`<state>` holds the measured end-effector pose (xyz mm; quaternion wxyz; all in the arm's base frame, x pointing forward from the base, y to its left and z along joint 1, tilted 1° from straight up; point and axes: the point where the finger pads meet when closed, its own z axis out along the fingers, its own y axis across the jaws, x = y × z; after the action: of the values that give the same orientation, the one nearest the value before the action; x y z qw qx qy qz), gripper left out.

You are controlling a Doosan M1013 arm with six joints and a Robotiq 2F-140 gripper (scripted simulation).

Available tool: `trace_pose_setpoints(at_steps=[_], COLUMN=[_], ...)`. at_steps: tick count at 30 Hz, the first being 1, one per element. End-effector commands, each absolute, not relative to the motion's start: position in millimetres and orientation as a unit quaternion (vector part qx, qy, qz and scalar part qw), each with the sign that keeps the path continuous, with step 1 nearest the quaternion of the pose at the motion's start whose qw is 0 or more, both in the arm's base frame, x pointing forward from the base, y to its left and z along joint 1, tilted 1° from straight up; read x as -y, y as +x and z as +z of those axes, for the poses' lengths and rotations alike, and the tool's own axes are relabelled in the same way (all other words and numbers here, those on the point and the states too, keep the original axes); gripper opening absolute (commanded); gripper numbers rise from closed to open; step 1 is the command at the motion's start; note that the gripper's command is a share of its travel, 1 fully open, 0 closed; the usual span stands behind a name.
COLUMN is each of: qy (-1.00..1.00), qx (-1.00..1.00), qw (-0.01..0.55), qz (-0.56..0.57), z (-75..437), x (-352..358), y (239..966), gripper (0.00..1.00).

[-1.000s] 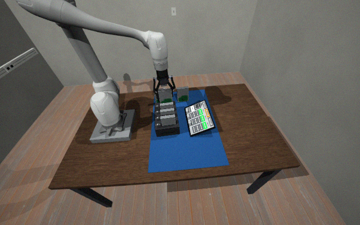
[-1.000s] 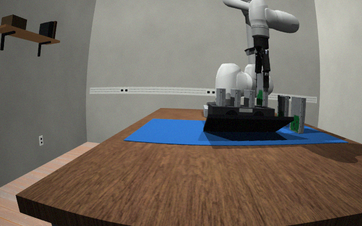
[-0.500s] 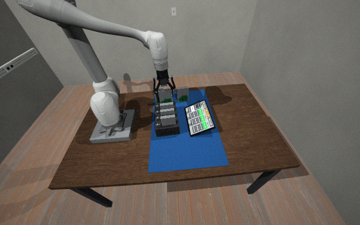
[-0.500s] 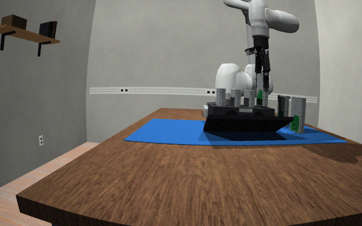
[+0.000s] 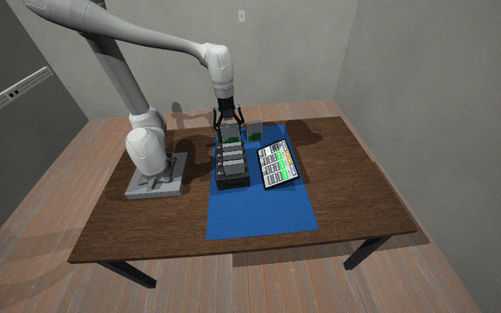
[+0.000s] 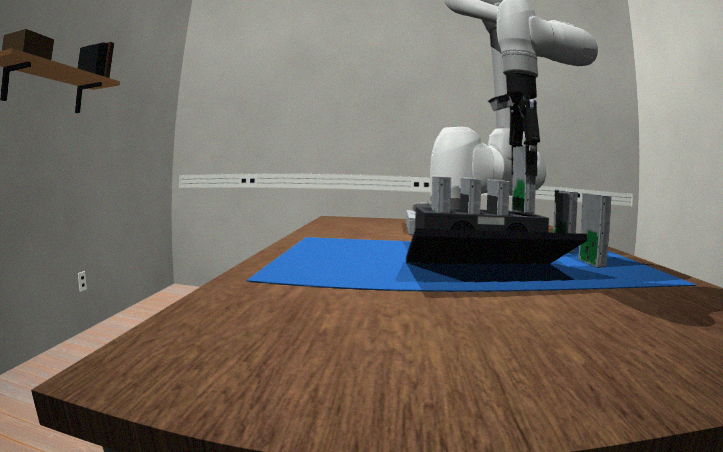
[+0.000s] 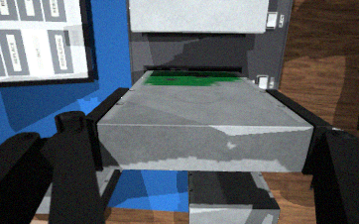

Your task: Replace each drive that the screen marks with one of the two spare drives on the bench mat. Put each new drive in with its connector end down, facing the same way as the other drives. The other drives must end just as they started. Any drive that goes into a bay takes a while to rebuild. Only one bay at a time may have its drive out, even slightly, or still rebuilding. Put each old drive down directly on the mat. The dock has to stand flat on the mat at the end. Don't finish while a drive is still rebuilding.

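My gripper (image 5: 229, 130) (image 7: 195, 105) is shut on a grey drive (image 5: 230, 131) (image 6: 518, 162) (image 7: 204, 106), held upright, green board low, at the back bay of the dock (image 5: 233, 181) (image 6: 538, 222) (image 7: 179, 50). Its lower end is at the slot; I cannot tell how far in. Three drives (image 5: 233, 167) (image 6: 440, 194) (image 7: 199, 15) stand in the other bays. One loose drive (image 5: 254, 130) (image 6: 594, 224) stands on the mat (image 5: 260, 217) (image 6: 319, 261); another (image 6: 566, 210) (image 7: 234, 215) stands behind the dock. The screen (image 5: 277, 165) (image 7: 31, 50) shows three green cells, an orange one, and a white one in the back bay's row.
The screen stands tilted on the mat beside the dock; its dark back (image 6: 487, 249) faces the exterior view. The loose drives stand close behind the dock. The robot base (image 5: 156, 190) is on the wooden table (image 5: 159, 229) to the dock's left.
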<state>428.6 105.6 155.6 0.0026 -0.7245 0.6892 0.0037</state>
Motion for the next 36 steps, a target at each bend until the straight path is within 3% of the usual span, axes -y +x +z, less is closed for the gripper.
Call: trace_pose_setpoints(at_steps=[1, 36], qy=[-0.725, -0.725], qx=[-0.689, -0.689], qw=[0.003, 0.003], qz=[0.004, 0.004], z=[156.0, 146.9], x=[-105.7, -105.8], y=[429.0, 429.0], gripper=[0.1, 0.1])
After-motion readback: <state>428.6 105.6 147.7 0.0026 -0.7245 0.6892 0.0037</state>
